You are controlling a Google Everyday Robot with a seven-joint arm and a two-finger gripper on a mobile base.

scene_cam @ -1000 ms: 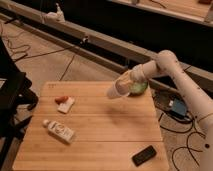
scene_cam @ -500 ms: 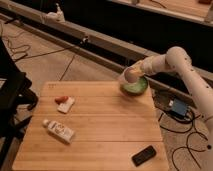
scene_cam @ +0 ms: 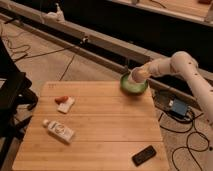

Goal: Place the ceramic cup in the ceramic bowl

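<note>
The ceramic bowl is sitting on the far right corner of the wooden table, its green wall just inside the table's edge. The robot's white arm is reaching in from beyond the table's right side, bending at the elbow and pointing its gripper toward that same corner. The gripper is hovering over the bowl's far rim, and the ceramic cup is showing at its tip — pale, round, and lying over the inside of the bowl. The gripper is clamping the cup; whether the cup is resting on the bowl's bottom cannot be told.

On the table's left half, a white labelled tube is lying at an angle toward the near edge. A small red item on a white scrap is lying nearer the far edge. A black phone is lying by the table's near right corner — well apart from the bowl. A blue box with cables is sitting on the floor off the table's right side.
</note>
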